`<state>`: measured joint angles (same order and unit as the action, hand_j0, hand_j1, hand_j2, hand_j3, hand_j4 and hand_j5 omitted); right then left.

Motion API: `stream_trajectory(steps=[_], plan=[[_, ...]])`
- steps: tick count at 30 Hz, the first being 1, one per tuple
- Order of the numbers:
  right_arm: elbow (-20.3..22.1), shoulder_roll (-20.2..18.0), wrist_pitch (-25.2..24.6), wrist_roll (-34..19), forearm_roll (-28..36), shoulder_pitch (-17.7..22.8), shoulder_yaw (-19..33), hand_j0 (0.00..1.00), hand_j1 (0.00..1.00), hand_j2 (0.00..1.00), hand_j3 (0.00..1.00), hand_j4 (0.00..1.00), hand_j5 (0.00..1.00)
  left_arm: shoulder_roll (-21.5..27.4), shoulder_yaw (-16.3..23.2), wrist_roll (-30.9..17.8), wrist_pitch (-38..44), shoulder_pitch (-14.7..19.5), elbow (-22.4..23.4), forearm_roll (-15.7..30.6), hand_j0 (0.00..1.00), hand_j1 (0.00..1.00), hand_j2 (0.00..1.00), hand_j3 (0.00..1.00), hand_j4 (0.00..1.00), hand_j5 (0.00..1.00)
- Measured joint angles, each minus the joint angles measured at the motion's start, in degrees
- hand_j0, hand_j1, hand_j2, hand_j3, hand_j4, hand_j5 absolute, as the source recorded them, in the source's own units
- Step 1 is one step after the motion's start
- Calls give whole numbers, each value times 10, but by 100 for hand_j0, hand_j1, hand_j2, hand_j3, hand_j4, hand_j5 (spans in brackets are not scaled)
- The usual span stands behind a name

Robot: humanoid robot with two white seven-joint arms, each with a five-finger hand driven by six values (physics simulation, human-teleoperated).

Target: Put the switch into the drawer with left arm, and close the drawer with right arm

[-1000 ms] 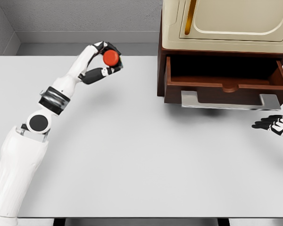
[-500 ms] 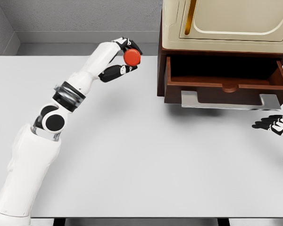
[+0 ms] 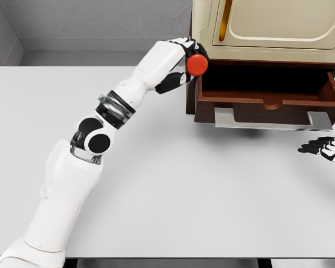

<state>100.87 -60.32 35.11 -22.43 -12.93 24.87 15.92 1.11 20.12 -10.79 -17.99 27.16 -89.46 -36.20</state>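
Observation:
The switch (image 3: 197, 65) shows as a round red button held in the air by my left hand (image 3: 185, 64), whose fingers are shut on it. It hangs at the left back corner of the open drawer (image 3: 268, 104), a dark brown wooden box with a grey metal handle (image 3: 272, 120), pulled out from the cabinet (image 3: 268, 30). The drawer's inside looks dark and bare. At the right edge of the head view, my right hand (image 3: 324, 147) rests low on the table with fingers relaxed, below and right of the handle.
The cream cabinet with a brown base stands at the back right of the white table (image 3: 156, 184). A grey wall (image 3: 95, 22) runs behind the table.
My left arm has swung to the right, carrying the red switch from the table's back left to the drawer's left corner. The right hand has stayed still.

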Motion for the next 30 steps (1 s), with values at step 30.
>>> stream_trajectory(steps=[30], plan=[[-3,0,0,3,4,1,-2,97,97,97,97,97,97,-11,88,0,3,75,38,-173,38,38,38,38,38,38]])
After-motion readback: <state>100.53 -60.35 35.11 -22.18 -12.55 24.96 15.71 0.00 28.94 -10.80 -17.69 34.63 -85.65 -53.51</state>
